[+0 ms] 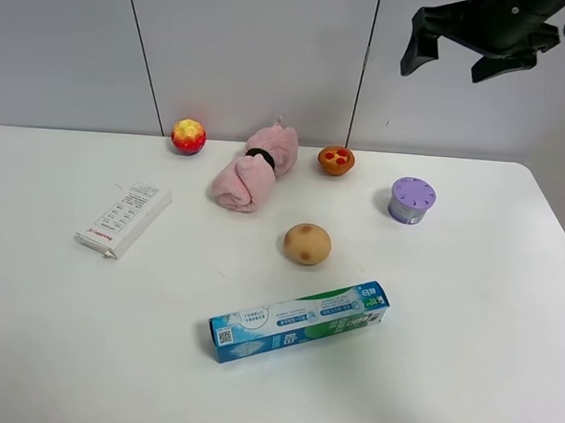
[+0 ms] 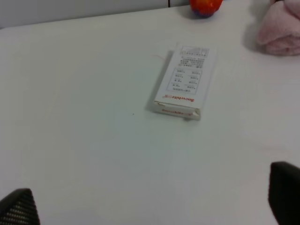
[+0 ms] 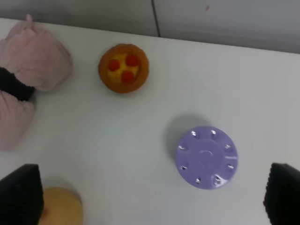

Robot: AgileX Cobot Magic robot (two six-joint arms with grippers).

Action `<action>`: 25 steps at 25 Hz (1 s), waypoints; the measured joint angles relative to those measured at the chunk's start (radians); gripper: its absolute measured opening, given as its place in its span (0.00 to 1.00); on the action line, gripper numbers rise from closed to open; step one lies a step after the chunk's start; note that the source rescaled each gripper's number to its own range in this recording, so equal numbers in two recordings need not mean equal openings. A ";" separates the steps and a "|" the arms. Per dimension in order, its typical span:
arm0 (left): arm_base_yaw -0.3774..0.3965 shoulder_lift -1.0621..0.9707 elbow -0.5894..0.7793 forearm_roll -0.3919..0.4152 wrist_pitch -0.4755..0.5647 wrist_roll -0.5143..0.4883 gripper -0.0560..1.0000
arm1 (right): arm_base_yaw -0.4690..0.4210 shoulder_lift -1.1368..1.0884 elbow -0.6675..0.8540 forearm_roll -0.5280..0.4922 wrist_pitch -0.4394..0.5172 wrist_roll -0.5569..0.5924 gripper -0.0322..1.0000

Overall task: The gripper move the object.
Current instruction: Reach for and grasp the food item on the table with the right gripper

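Exterior high view has the right gripper hanging wide open and empty above the table; the tart sits below and left of it by the back edge, beside the pink towel, so this arm is nearer

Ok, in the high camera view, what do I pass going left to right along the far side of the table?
red-and-yellow ball → rolled pink towel → toy tart → purple round container
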 joint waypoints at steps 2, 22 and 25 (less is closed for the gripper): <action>0.000 0.000 0.000 0.000 0.000 0.000 1.00 | 0.007 0.046 -0.034 0.008 0.007 -0.005 0.87; 0.000 0.000 0.000 0.000 0.000 0.000 1.00 | 0.009 0.412 -0.215 0.035 -0.060 -0.044 0.85; 0.000 0.000 0.000 0.000 0.000 0.000 1.00 | 0.016 0.433 -0.216 0.050 -0.112 -0.061 0.85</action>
